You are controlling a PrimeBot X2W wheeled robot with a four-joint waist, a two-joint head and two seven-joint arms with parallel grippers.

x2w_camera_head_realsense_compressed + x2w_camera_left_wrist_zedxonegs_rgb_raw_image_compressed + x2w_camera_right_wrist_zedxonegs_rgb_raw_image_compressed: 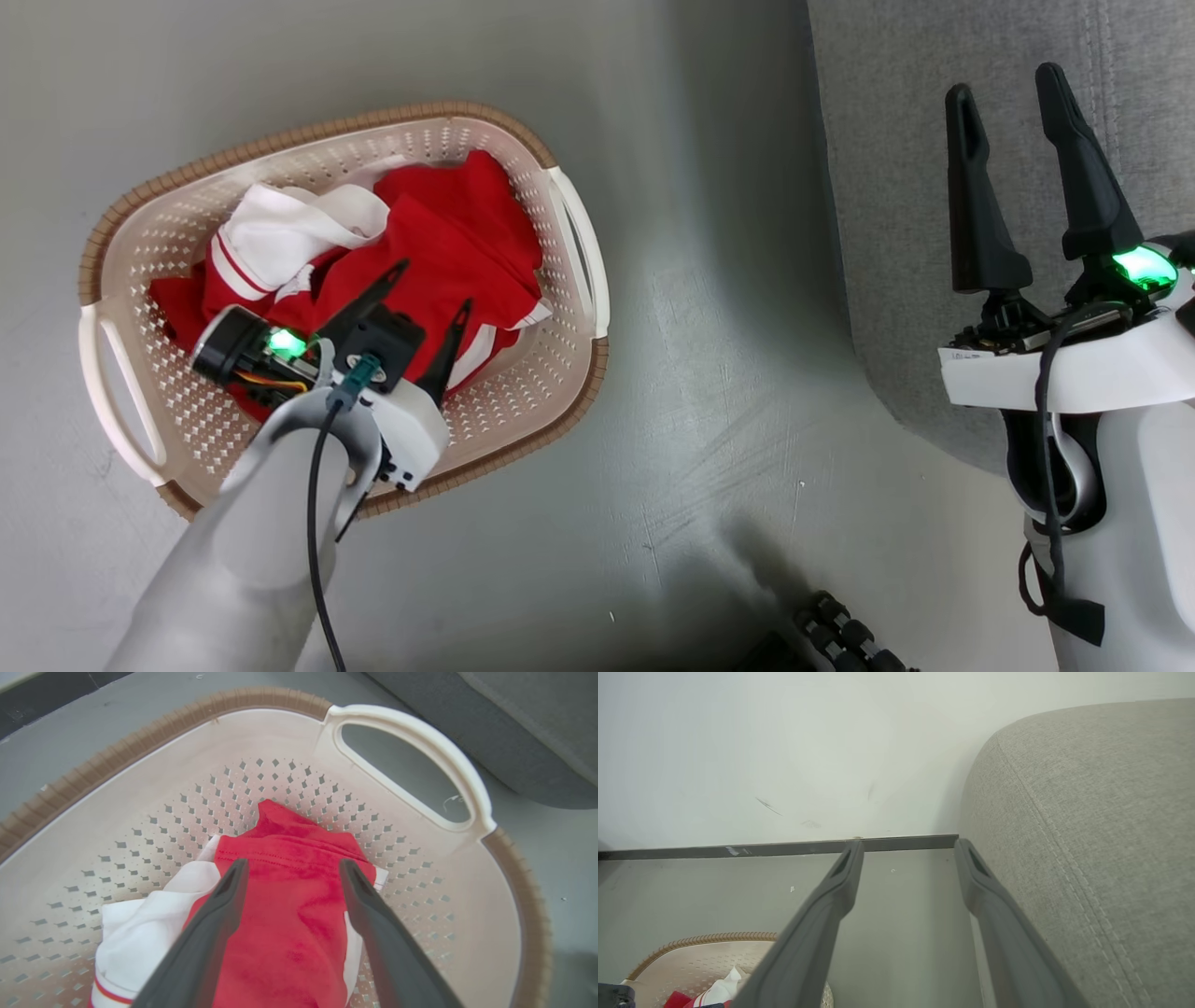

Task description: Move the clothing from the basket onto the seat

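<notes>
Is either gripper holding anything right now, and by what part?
Nothing is held. The left gripper is open over the clothing in the basket; the right gripper is open and empty near the seat.

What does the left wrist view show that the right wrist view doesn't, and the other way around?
Left wrist view: the left gripper, open over the red clothing down in the basket, plus the perforated wall and a white handle.

Right wrist view: the right gripper, open and holding nothing, a pale wall, a dark baseboard, and the seat with its rounded side and seam.

Shared: the basket, the clothing, the grey seat and the grey floor.
</notes>
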